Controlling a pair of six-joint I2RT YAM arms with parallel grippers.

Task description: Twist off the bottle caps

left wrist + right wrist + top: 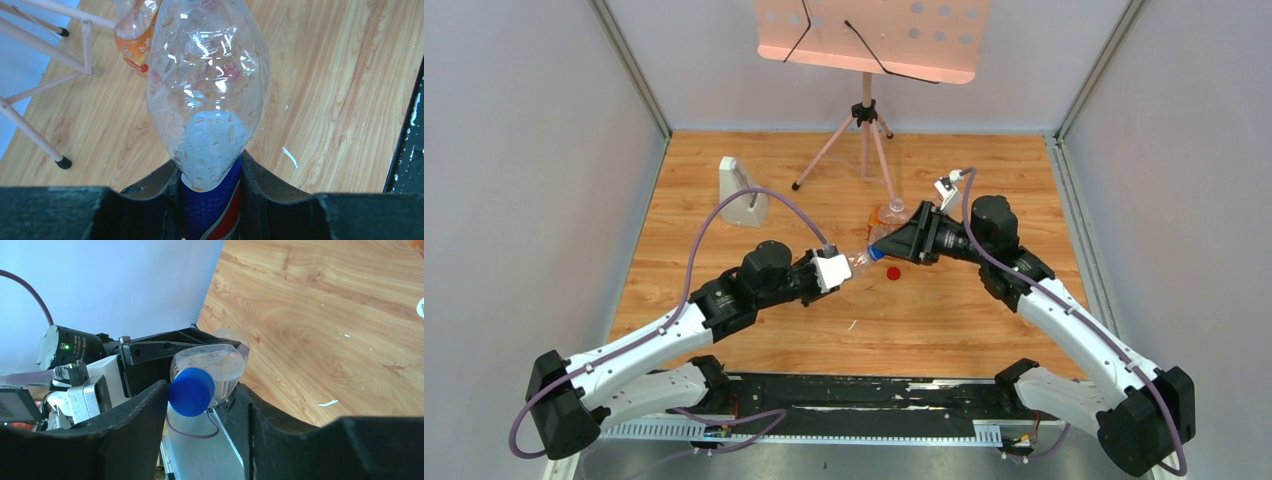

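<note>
My left gripper (842, 268) is shut on the clear Pepsi bottle (207, 90) at its blue label and holds it tilted above the table. The bottle's blue cap (191, 391) points at my right gripper (886, 247). That gripper is open, with the cap lying between its fingers, close to one of them. In the top view the blue cap (876, 253) sits at the right gripper's fingertips. A red cap (894, 272) lies loose on the table just below them. The squat orange-labelled bottle (892, 214) stands behind the right gripper. The red-white-green bottle is out of view.
A pale grey upright block (742, 192) stands at the back left. A pink music stand's tripod legs (864, 140) rest on the back of the wooden table (984, 320). A small white round thing (421, 307) lies at the right wrist view's edge.
</note>
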